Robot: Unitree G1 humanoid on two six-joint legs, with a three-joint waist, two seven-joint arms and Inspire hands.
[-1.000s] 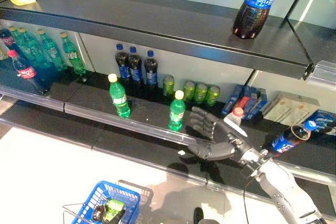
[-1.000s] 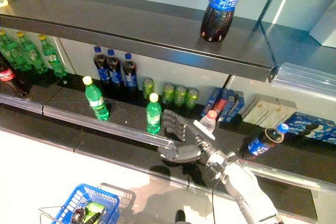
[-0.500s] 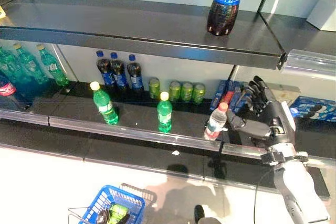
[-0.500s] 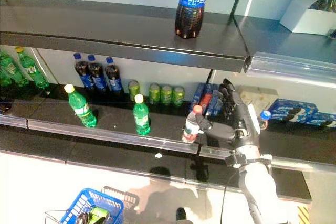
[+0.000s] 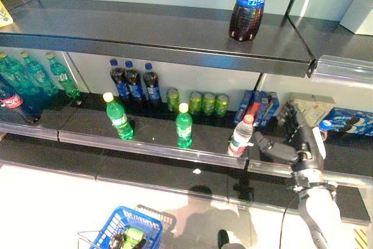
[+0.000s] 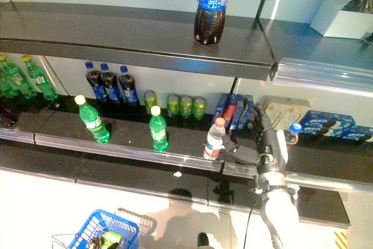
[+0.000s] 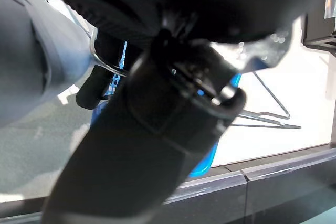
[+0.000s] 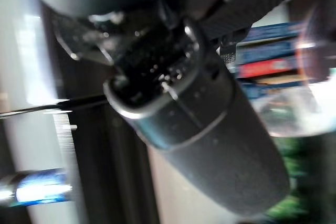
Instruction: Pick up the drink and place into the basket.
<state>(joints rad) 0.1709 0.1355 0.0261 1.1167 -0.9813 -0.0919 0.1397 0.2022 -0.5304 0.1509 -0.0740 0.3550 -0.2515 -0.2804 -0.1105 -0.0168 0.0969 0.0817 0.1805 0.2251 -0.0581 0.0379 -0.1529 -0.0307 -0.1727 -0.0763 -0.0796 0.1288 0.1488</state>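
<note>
Now the right hand (image 5: pixel 300 144) sits beside the red-capped clear bottle (image 5: pixel 240 136) on the lower shelf (image 5: pixel 145 138), fingers open, thumb reaching toward it; it has lowered and drawn closer since half a second ago.

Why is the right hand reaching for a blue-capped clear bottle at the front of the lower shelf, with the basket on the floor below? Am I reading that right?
Not quite: the clear bottle has a red cap, not blue, as the left eye view shows. The rest holds: it stands at the front edge of the lower shelf, the right hand is beside it, and the blue basket sits on the floor below.
</note>
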